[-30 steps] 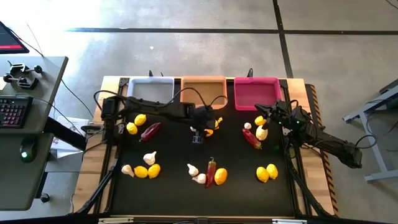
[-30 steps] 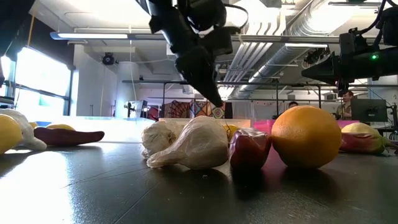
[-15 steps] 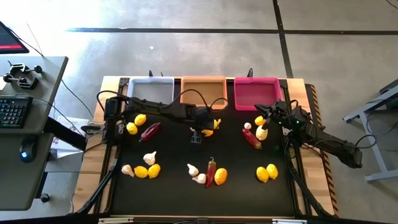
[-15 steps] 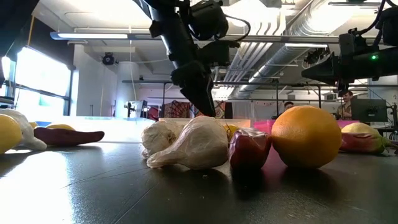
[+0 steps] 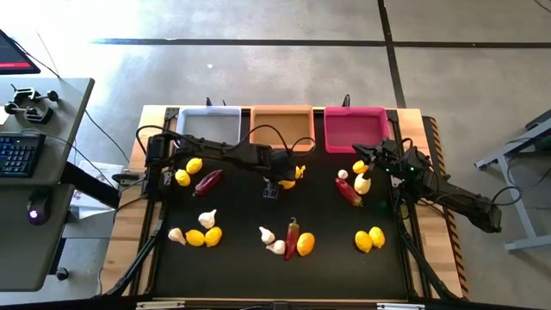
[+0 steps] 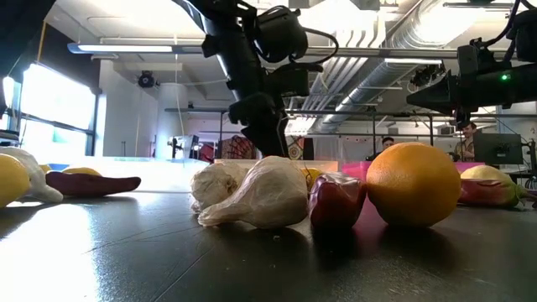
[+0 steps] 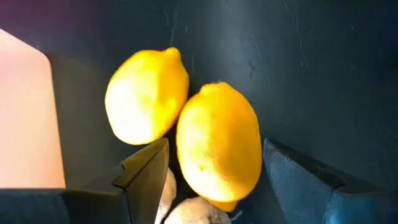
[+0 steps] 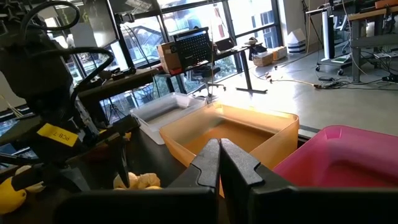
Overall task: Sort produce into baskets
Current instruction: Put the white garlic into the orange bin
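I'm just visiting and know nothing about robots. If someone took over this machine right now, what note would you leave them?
Left hand: open, fingers on either side of a lemon near the orange basket, not yet closed on it.
Right hand: shut, empty, waiting by the pink basket.
Produce: lemons, garlic and chili peppers lie scattered over the black mat.
Done: nothing visible in the white basket, orange or pink basket.
Left: essentially all the sorting.

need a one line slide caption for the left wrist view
Left gripper, fingers open, straddles one of two touching lemons on the dark mat beside the orange basket.
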